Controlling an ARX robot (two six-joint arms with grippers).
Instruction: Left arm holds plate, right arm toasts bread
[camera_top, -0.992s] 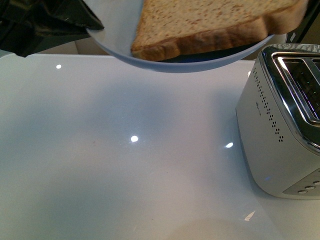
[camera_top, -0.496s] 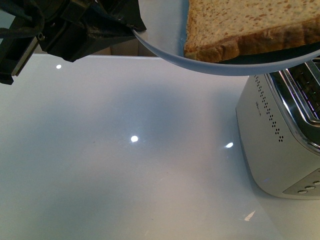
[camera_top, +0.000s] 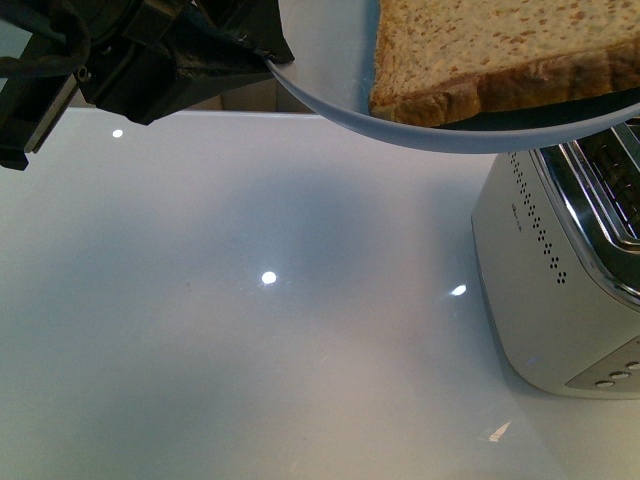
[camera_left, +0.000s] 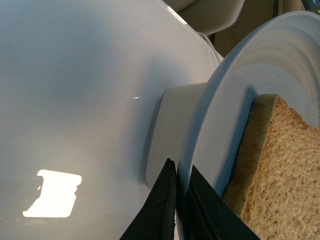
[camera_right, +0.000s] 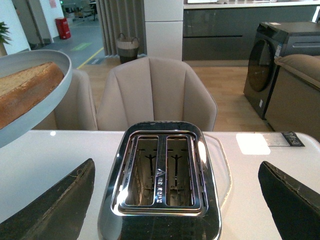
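My left gripper (camera_top: 262, 58) is shut on the rim of the pale blue-white plate (camera_top: 330, 100) and holds it in the air at the top of the front view. The brown bread slice (camera_top: 490, 50) lies on the plate. In the left wrist view the gripper (camera_left: 182, 172) pinches the plate rim (camera_left: 205, 125), with the bread (camera_left: 280, 170) just beyond. The plate hangs above the far left corner of the silver toaster (camera_top: 560, 270). My right gripper (camera_right: 175, 200) is open and empty above the toaster (camera_right: 160, 180), whose two slots stand empty. The plate (camera_right: 35, 105) and the bread (camera_right: 25, 87) also show in the right wrist view.
The glossy white table (camera_top: 250, 300) carries the toaster at its right side. Beige chairs (camera_right: 155, 90) stand behind the table. A dark washing machine (camera_right: 275, 60) and cabinets are further back in the room.
Between one second and half a second ago the plate with the bread moved right, toward the toaster, and my left gripper moved with it. Since then nothing has moved visibly.
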